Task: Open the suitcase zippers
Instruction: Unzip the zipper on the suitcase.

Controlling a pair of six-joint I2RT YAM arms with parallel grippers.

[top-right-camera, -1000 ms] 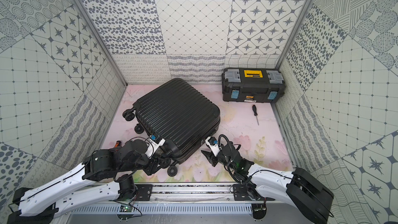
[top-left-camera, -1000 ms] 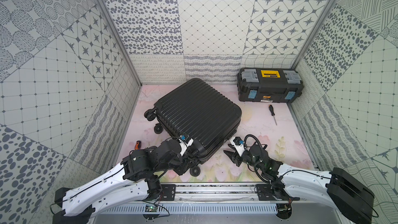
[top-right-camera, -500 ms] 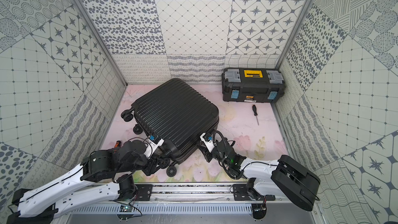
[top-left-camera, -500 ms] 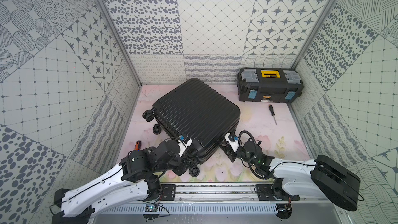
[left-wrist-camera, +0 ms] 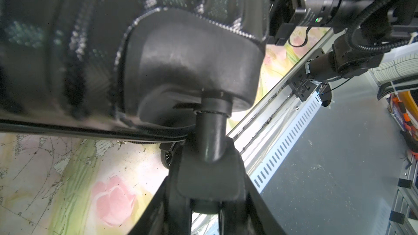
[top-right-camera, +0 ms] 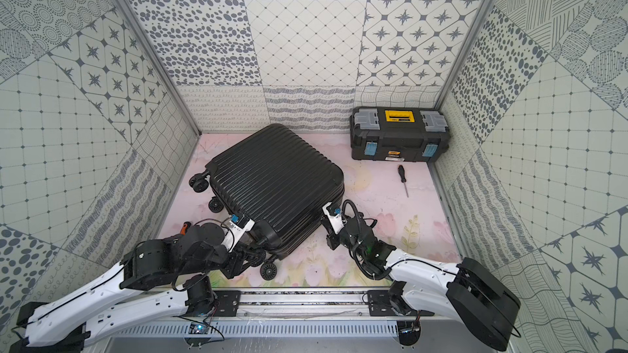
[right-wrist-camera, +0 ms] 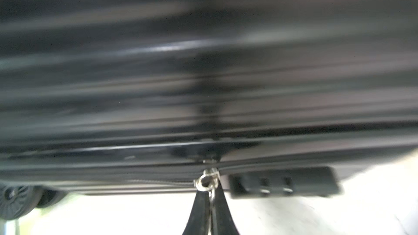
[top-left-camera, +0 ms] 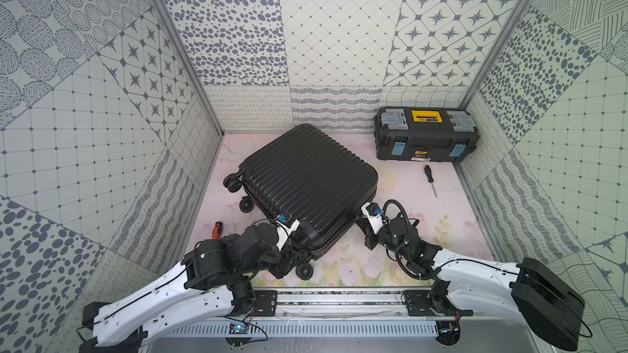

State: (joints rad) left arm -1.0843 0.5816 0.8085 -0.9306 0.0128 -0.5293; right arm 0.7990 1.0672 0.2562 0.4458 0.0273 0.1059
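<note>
Left fingers (left-wrist-camera: 158,206) clamp wheel leg (left-wrist-camera: 211,136) to steady suitcase (top-left-camera: 306,178); right fingers (right-wrist-camera: 199,213) pinched tight on zipper pull (right-wrist-camera: 206,180), ready to slide it

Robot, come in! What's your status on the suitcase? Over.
Right gripper shut on small silver zipper pull. Left gripper clamped on black caster of big black ribbed hard-shell suitcase. Nothing seen in the way.

I am finding open mat (top-left-camera: 452,205) stretching from the suitcase (top-left-camera: 306,178) to the right edge. The toolbox (top-left-camera: 424,140) is blocking the far right corner, with a screwdriver (top-left-camera: 430,181) lying before it. The suitcase is crowding the left side.
</note>
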